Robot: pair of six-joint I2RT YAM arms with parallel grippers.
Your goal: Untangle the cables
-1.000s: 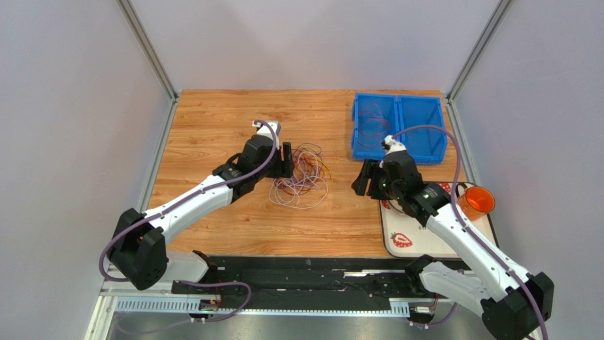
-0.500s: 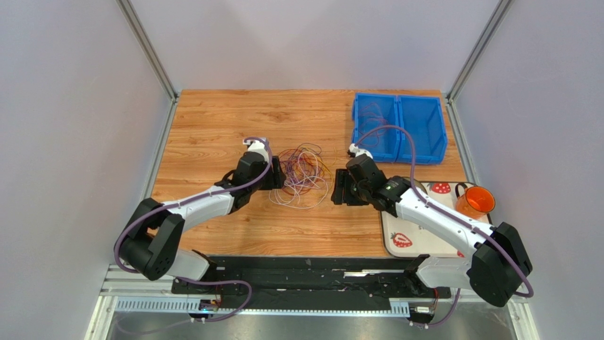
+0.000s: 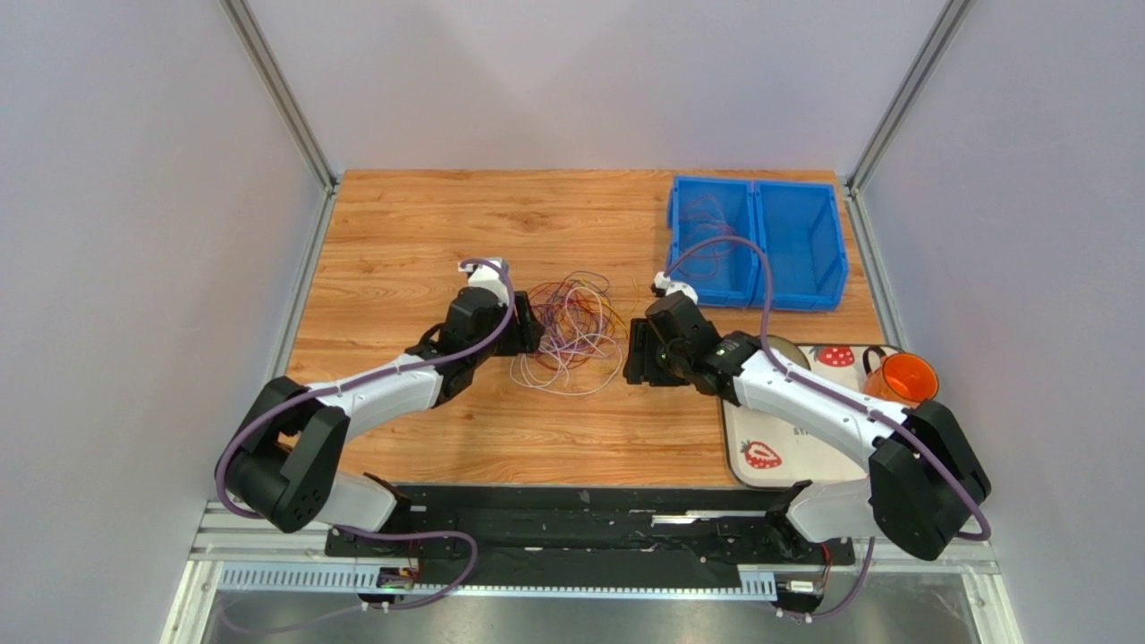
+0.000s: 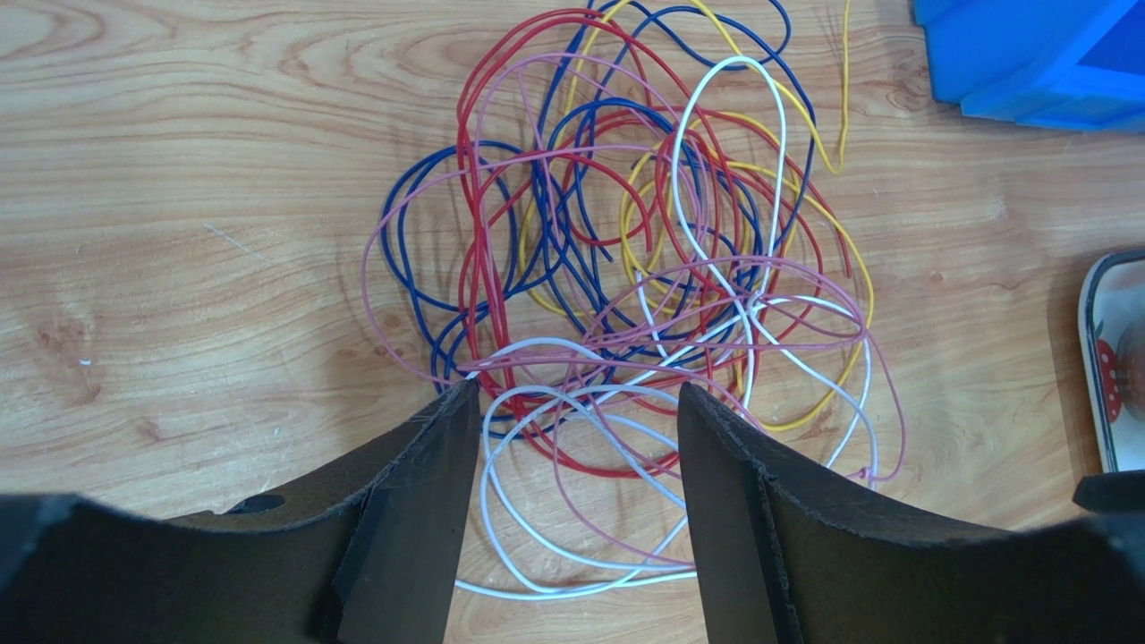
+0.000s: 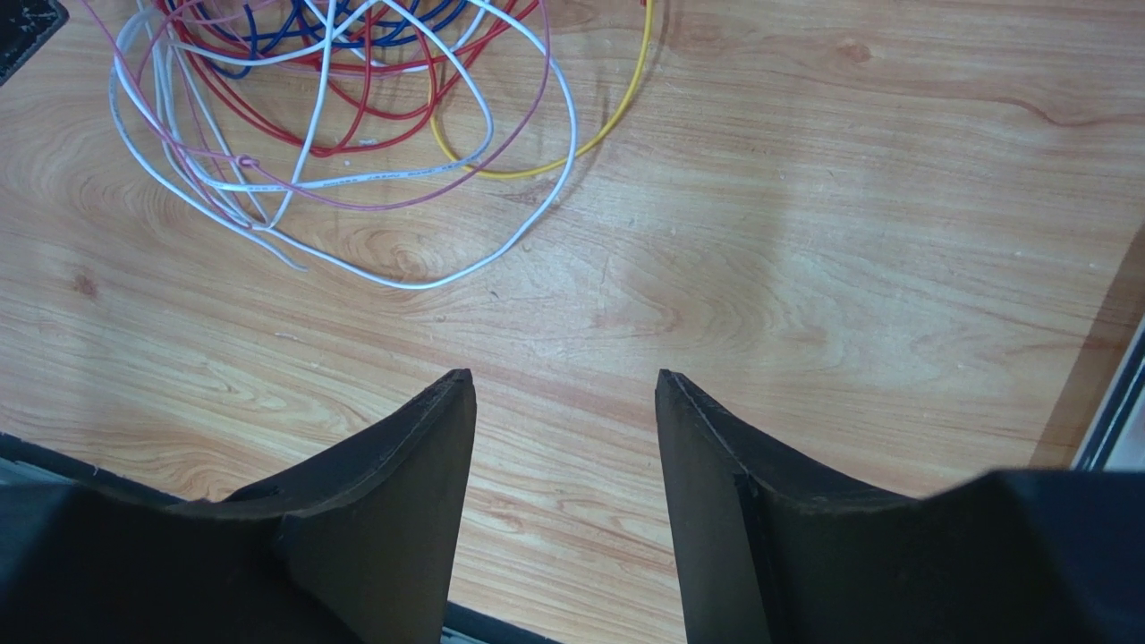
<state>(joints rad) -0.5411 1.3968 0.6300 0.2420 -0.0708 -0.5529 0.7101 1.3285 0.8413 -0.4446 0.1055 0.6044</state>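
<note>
The cables (image 3: 571, 329) lie in one loose tangle of red, blue, pink, yellow and white loops on the wooden table (image 3: 403, 228). In the left wrist view the tangle (image 4: 632, 255) fills the middle. My left gripper (image 4: 575, 403) is open, low at the tangle's left edge, with white and pink loops lying between its jaws. It also shows in the top view (image 3: 535, 329). My right gripper (image 5: 565, 383) is open and empty over bare wood, just right of the tangle (image 5: 336, 108). It also shows in the top view (image 3: 632, 356).
A blue two-compartment bin (image 3: 757, 242) stands at the back right, with a few thin wires in its left half. A white tray with strawberry prints (image 3: 769, 450) and an orange cup (image 3: 902, 381) sit at the right. The table's front edge is well away from my right gripper.
Both arms came down beside the tangle over the last second. The right gripper moved left from near the bin to the tangle's right side. The cables lie much as before.
</note>
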